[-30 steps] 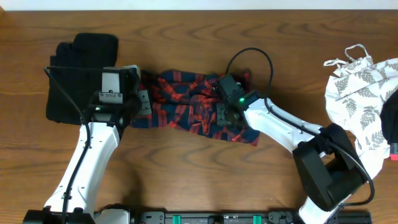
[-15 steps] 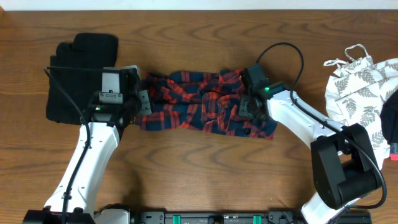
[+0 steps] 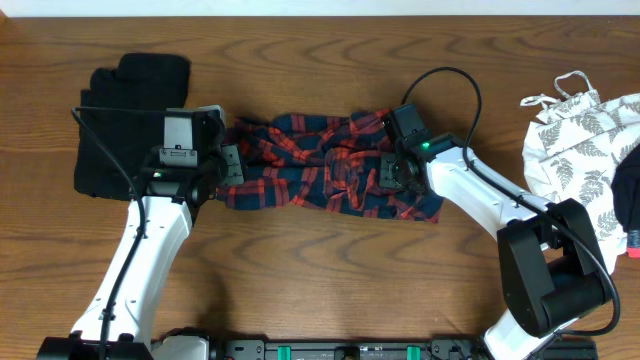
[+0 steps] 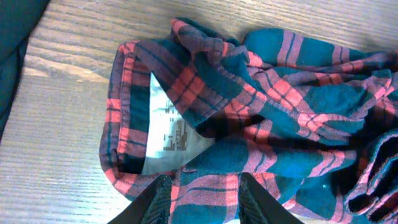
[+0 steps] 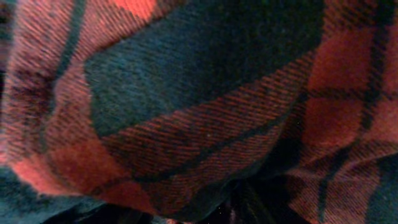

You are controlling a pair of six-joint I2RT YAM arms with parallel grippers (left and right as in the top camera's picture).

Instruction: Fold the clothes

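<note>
The shirt (image 3: 320,178) is soft and floppy, so I hold edges. My left tool (image 4: 204,188) hovers over its collar end; right tool (image 3: 393,172), I cannot tell.

The red-and-navy plaid shirt (image 3: 320,175) lies crumpled and stretched sideways in the middle of the overhead view, its white neck label (image 4: 171,134) showing at its left end, while a black garment (image 3: 125,125) lies folded just beside it on the left and a white leaf-print garment (image 3: 580,150) lies bunched well apart at the right edge.
</note>
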